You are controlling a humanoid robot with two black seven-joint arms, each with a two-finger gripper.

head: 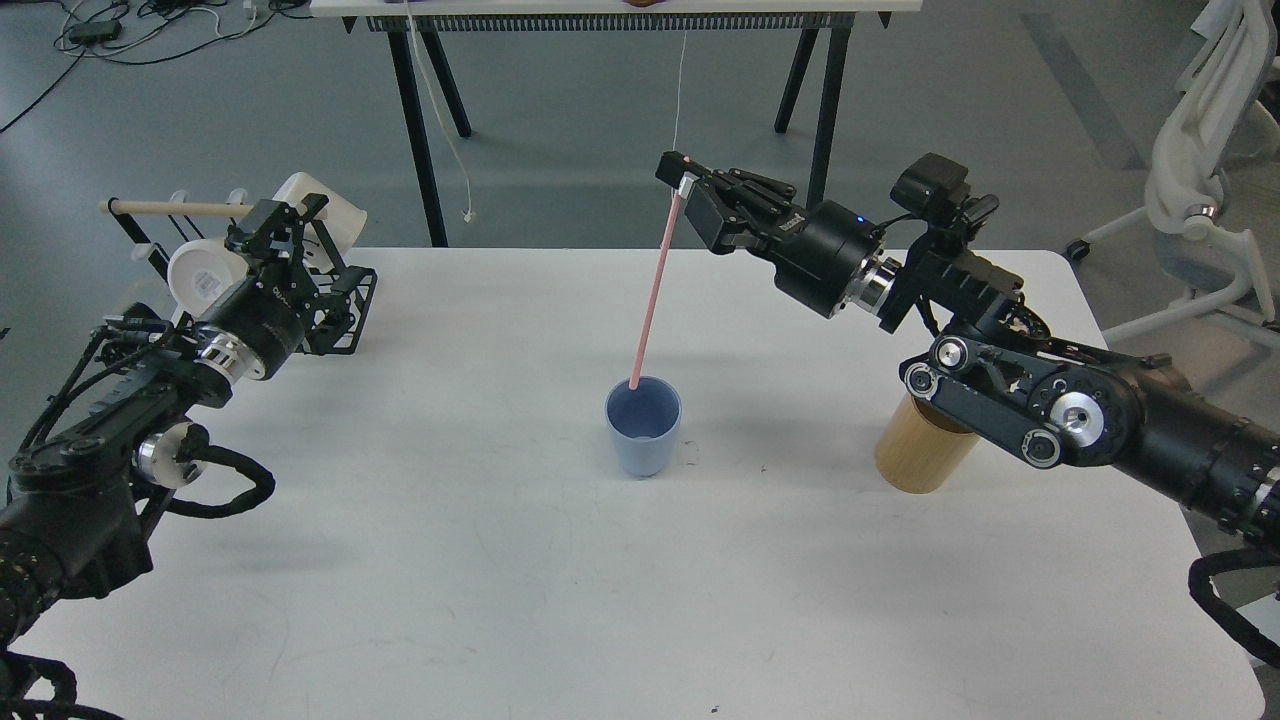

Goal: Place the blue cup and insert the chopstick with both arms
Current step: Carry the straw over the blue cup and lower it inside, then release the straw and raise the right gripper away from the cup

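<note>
Right gripper (pixel 682 180) clamped on top of pink chopstick (pixel 654 283), lower tip at rim of blue cup (pixel 642 428) (table centre); left gripper (pixel 285 215) far left by rack, state unclear

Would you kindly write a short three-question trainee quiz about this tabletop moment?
1. True or false: the right gripper holds the pink chopstick by its top end.
2. Where is the chopstick's lower tip? A) inside the bamboo cylinder B) at the blue cup rim C) flat on the table
3. Fill in: the left gripper is near the mug ____ at the table's far-left corner.

Key: 1 true; 2 B; 3 rack.
</note>
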